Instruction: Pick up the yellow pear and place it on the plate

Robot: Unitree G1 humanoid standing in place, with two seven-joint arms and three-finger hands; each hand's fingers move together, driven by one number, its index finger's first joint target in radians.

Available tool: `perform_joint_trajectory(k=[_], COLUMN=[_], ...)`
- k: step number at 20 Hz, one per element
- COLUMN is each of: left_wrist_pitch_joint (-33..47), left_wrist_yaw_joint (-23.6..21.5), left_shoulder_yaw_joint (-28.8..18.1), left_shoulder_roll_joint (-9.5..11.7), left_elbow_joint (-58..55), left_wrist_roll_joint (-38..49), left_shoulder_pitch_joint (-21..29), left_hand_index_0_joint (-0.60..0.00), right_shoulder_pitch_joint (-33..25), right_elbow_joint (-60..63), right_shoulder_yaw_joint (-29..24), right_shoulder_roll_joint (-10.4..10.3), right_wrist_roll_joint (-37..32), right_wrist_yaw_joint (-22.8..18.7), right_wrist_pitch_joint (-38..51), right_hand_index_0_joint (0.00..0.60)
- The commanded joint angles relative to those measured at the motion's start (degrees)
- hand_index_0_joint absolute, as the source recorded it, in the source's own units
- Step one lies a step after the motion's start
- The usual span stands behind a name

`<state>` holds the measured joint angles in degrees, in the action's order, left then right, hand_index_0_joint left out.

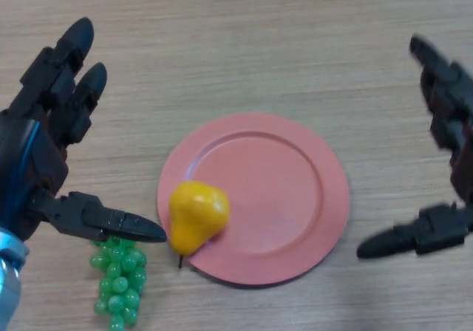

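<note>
Left hand (pixel 37 161): nearest the camera, filling the view's left side; fingers stretched out straight toward the top, thumb pointing right, high over the surface; it grips nothing.
Left thumb: its tip ends just beside the pear's left flank, and it lies over the top of the grapes; the tip is not touching the pear.
Grapes (pixel 118 283): a small green bunch lying on the surface at the bottom left, just beside the plate's lower-left rim, below the left thumb.
Pear (pixel 196 214): yellow, lying on its side on the lower-left part of the plate, its fat end toward the plate's middle, its narrow end and dark stem reaching out over the rim toward the bottom.
Plate (pixel 295 190): round, pinkish red, flat on the surface in the middle of the view; bare apart from the pear.
Right hand (pixel 447 161): at the view's right edge, well apart from the plate, spread wide with fingers up and thumb pointing left toward the plate's rim; it holds nothing.
Surface (pixel 244 43): pale wood grain.
</note>
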<state>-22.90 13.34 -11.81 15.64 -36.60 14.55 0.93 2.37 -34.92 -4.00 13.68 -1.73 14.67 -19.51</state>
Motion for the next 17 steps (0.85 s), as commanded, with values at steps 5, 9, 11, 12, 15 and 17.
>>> perform_joint_trajectory(k=[5,9,11,12,15,17], left_wrist_pitch_joint=[9.7,13.4,14.1,14.2,14.4,13.1], left_wrist_yaw_joint=[-1.9,-1.8,-1.7,-1.6,-2.1,-2.2], left_shoulder_yaw_joint=[-5.6,-6.0,-5.7,-5.7,-5.1,-4.8], left_shoulder_roll_joint=[3.5,3.5,3.4,3.4,3.2,3.1], left_elbow_joint=[-0.8,1.0,1.2,1.2,1.3,-0.3], left_wrist_roll_joint=[3.0,1.9,1.3,1.1,0.1,0.0], left_shoulder_pitch_joint=[3.5,3.3,3.0,3.0,3.0,3.0], left_hand_index_0_joint=[0.0,0.0,0.0,0.0,0.0,0.0], right_shoulder_pitch_joint=[0.5,1.4,1.4,1.6,1.7,1.9], right_elbow_joint=[-8.3,-9.6,-11.5,-12.8,-14.9,-15.2], right_shoulder_yaw_joint=[-3.2,-3.2,-2.3,-2.0,-2.0,-1.5], right_shoulder_roll_joint=[0.9,0.1,0.0,-0.1,-0.2,-0.1], right_wrist_roll_joint=[-0.4,-1.2,-1.6,-2.0,-2.8,-2.1], right_wrist_yaw_joint=[2.4,2.4,1.5,1.5,1.0,1.0], right_wrist_pitch_joint=[6.8,7.9,6.4,5.0,3.1,3.0], right_hand_index_0_joint=[0.0,0.0,0.0,0.0,0.0,0.0])
